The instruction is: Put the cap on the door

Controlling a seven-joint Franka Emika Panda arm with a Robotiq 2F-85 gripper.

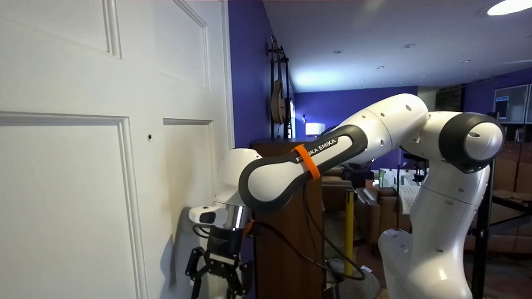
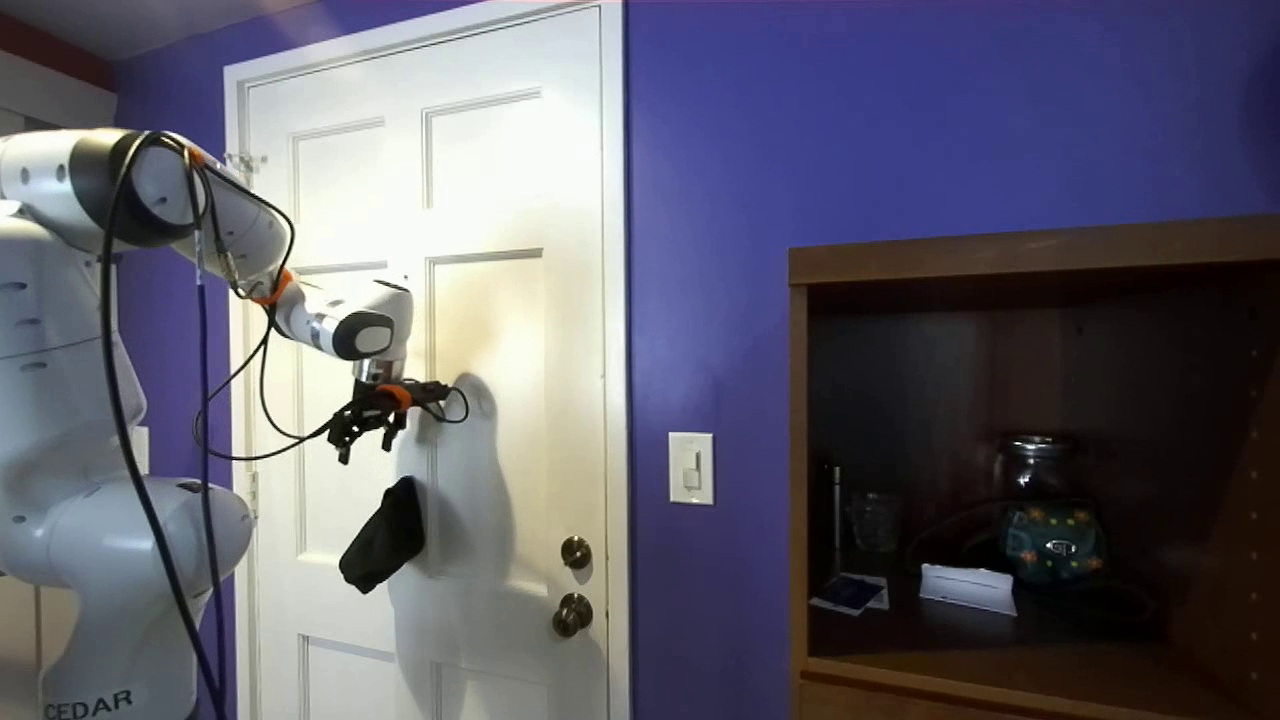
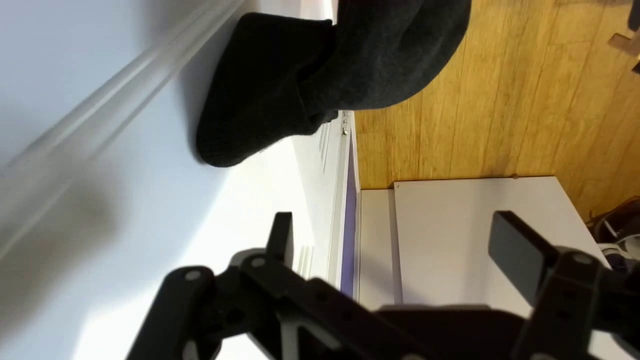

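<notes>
Your hand (image 3: 397, 242) is spread wide, empty; the cap (image 2: 385, 535), lower left of centre in an exterior view, looks hung on the door (image 2: 490, 330): dip now and you could knock it loose!

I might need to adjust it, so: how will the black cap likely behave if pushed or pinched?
The cap would probably crumple when pinched: its fabric looks soft and creased. It seems unlikely to slip, as the surface looks matte. A push could swing or dislodge it: no support shows beneath it at the door.
</notes>
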